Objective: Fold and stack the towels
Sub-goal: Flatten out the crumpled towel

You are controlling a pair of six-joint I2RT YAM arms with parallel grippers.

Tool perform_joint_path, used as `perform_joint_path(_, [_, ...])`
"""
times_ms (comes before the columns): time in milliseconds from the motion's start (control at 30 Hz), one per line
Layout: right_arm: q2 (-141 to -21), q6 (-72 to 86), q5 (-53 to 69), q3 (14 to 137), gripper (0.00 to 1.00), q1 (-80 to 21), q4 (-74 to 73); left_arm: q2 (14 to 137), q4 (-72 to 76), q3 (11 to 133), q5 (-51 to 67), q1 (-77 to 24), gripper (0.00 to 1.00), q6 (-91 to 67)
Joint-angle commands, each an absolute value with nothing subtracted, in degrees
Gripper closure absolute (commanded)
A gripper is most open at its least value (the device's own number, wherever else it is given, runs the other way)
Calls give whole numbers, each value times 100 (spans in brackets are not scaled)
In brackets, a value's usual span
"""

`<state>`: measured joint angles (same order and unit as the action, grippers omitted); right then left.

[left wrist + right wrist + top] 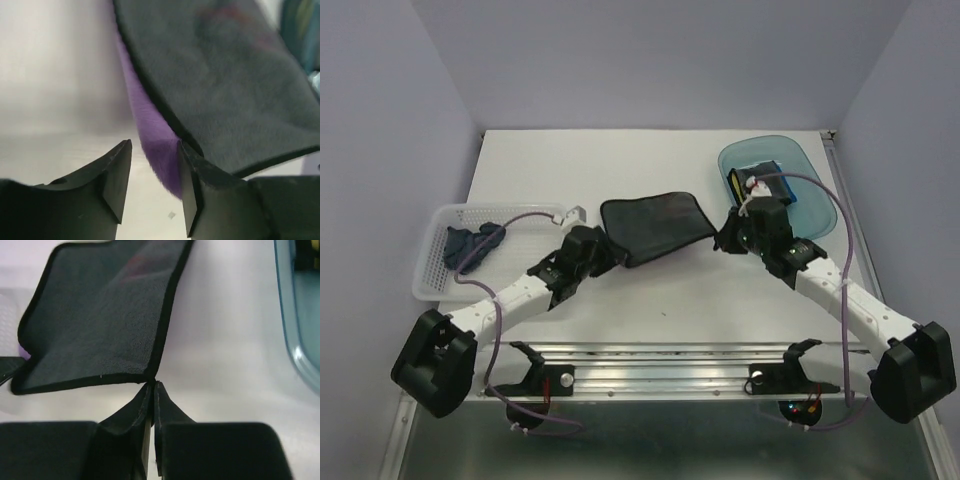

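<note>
A black-edged dark towel (655, 228) is spread in the middle of the surface (620, 160), which is seen bare toward 12 o'clock. Its 3 o'clock corner is pinched by the closed right claw (152, 386). Its 9 o'clock edge, purple beneath, is straddled by the parted left claw (154, 150).

The right gripper (152, 389) is squeezed tight on the near corner of the dark towel (107, 325). The teal tray (292, 335) sits well apart, to the towel's right.

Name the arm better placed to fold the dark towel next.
Right, likely: the right gripper is pinched shut on the dark towel at its corner, while the left gripper stands open at the opposite edge.
</note>
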<state>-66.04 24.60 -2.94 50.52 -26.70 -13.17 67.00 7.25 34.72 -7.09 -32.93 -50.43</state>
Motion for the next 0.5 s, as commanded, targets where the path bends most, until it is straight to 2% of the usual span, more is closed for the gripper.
perform_joint_path(0, [-5943, 3172, 165, 3958, 85, -2628, -1931, 6146, 678, 2954, -746, -4022, 5, -5545])
perform_joint_path(33, [-5767, 3216, 280, 3790, 80, -2619, -1994, 6030, 590, 2936, -791, -4173, 1, -5589])
perform_joint_path(67, [-5609, 3260, 325, 3658, 58, -2628, -2030, 5925, 493, 2936, -817, -4279, 1, -5581])
perform_joint_path(100, [-5329, 3339, 369, 3474, 45, -2628, -2135, 5724, 283, 2936, -878, -4359, 1, -5694])
perform_joint_path(167, [-5195, 3331, 378, 3541, 30, -2628, -2276, 5582, 124, 2953, -1002, -4430, 1, -5678])
perform_joint_path(233, [-5168, 3191, 291, 3839, 20, -2628, -2382, 5493, 97, 3067, -1089, -4447, 1, -5529])
perform_joint_path(267, [-5194, 3138, 281, 3937, 0, -2628, -2399, 5511, 97, 3120, -1133, -4447, 1, -5459])
perform_joint_path(467, [-6131, 2892, 614, 4315, 0, -2628, -1698, 6493, 53, 4042, -1336, -4447, 1, -4896])
